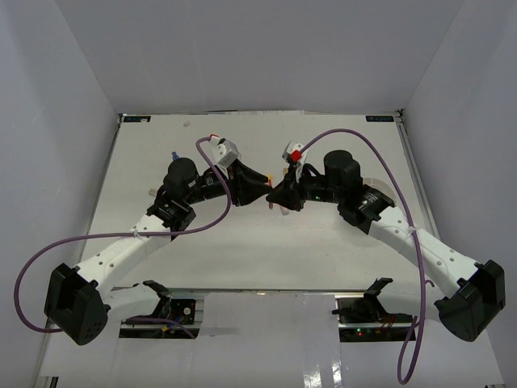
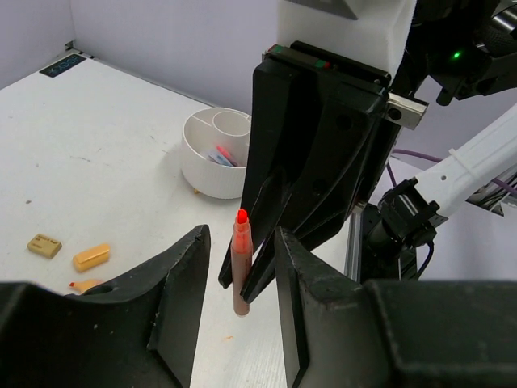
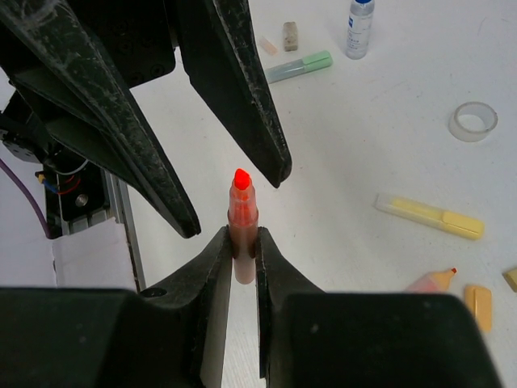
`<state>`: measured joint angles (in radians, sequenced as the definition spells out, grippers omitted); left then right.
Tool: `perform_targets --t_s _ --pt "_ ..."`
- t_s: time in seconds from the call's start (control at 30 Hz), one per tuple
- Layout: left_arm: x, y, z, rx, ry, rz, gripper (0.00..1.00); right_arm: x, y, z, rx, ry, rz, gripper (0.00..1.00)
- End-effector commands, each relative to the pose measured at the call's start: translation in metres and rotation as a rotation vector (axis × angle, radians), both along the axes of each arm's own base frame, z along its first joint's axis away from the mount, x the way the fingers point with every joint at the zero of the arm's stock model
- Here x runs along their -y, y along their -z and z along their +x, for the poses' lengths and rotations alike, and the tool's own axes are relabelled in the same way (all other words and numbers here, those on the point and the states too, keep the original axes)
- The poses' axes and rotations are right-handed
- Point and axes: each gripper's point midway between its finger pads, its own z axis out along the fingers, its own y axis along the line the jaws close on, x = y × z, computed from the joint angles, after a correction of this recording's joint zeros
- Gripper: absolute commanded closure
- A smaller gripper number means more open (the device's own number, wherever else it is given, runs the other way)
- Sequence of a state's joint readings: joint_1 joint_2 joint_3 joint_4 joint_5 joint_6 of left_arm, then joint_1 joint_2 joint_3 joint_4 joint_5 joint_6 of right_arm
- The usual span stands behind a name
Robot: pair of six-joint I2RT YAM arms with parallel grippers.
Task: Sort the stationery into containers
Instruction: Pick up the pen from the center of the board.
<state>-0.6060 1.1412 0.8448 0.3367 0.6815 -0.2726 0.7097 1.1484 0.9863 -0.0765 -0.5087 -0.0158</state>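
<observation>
Right then, the orange marker (image 3: pixel 241 212) was pinched by its lower barrel in my right jaws, held above the bench (image 2: pixel 105 153) with its tip uppermost. My left jaws stood part-open astride it from the opposite side — a finger on each flank, gaps showing on both. Its long axis ran upright, square across their closing line, so I judged a plain squeeze would catch it; the white tub (image 2: pixel 202 174) lay beyond.
</observation>
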Motion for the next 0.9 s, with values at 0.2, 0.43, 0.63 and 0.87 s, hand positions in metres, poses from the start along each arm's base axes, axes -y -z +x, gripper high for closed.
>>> perform_targets --t_s 0.2,0.43,0.63,0.87 --pt "0.0063 -0.0089 -0.0103 0.019 0.061 -0.026 0.55 -0.0042 -0.0297 -0.0016 0.068 -0.033 0.047 0.92" --pt "0.0089 -0.0052 -0.0116 0.014 0.072 -0.026 0.59 -0.0066 -0.0326 -0.0037 0.069 -0.050 0.060 0.92" --pt "0.0097 -0.0046 -0.0121 0.016 0.076 -0.028 0.73 -0.0061 -0.0329 -0.0043 0.068 -0.051 0.063 0.92" --pt "0.0088 -0.0056 -0.0142 0.025 0.081 -0.031 0.89 -0.0060 -0.0328 -0.0060 0.070 -0.055 0.068 0.92"
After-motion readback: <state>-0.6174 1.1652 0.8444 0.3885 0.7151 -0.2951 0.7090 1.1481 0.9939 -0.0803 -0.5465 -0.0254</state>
